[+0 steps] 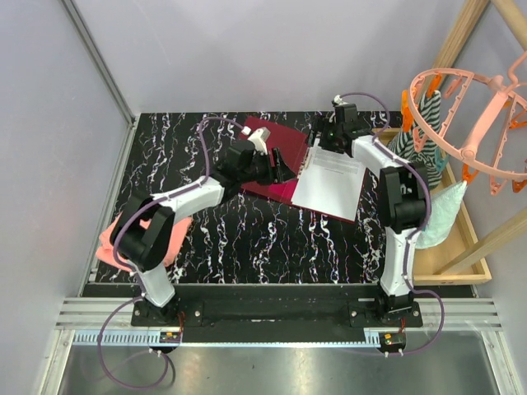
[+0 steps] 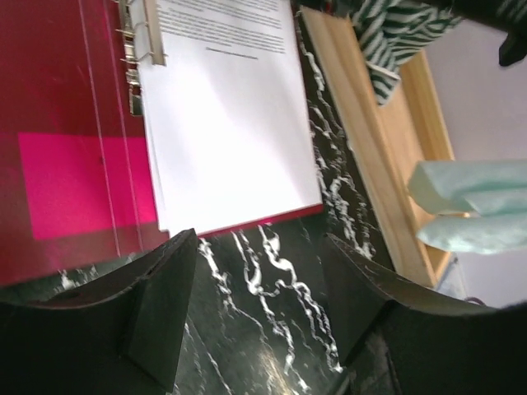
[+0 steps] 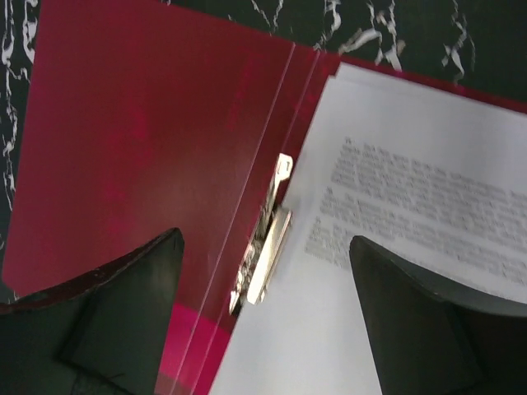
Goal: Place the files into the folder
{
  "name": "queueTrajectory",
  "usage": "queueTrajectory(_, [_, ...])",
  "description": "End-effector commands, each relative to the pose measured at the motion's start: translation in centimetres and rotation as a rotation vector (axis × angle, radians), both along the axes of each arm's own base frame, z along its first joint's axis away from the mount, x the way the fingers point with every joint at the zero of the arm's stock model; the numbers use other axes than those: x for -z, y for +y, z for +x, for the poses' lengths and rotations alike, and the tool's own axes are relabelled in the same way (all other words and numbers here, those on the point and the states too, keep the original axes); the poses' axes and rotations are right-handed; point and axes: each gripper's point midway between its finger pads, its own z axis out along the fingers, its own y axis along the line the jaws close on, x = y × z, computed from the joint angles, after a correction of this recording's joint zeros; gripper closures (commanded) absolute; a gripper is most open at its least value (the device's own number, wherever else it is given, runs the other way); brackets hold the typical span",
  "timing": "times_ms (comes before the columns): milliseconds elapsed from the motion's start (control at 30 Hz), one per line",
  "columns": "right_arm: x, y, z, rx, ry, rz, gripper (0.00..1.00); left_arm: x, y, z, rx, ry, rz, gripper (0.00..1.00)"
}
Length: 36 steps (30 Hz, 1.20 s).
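Black stone veined with white tops the one desk (image 1: pixel 247 239). One wooden tray (image 1: pixel 469 247) stands to the right of the right end effector (image 3: pixel 265 239) and holds one striped cloth (image 1: pixel 420 136) and one pale green pad (image 1: pixel 440 214). One dark red folder (image 3: pixel 123 123) lies open and flat beneath both end effectors. Its left half is bare. Its right half holds the files (image 1: pixel 329 185), one white printed stack whose sheet count cannot be told. One pink cloth (image 1: pixel 111 239) lies well left of the left end effector (image 2: pixel 257 239). That end effector hangs with its fingers apart and empty, and the folder's near edge is just ahead of them. The right one is also spread and empty, above the spine, where one small metal clip (image 3: pixel 268 247) sits below the gap.
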Motion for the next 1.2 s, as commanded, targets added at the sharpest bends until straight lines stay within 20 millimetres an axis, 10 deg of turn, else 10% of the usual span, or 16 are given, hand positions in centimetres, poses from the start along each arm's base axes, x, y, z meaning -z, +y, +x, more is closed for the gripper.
queueTrajectory(0, [-1.5,2.7,4.4,-0.030,-0.082,0.126,0.16,-3.4,-0.8,4.0,-0.016,-0.197,-0.004,0.36])
queueTrajectory(367, [1.4,4.1,6.9,-0.099,-0.073,0.162,0.18,-0.8,-2.1,8.4,0.072,-0.217,-0.001,0.23])
queueTrajectory(1167, [4.1,5.4,7.2,-0.148,-0.012,0.205,0.24,0.3,-1.0,8.4,0.082,-0.236,-0.006,0.22])
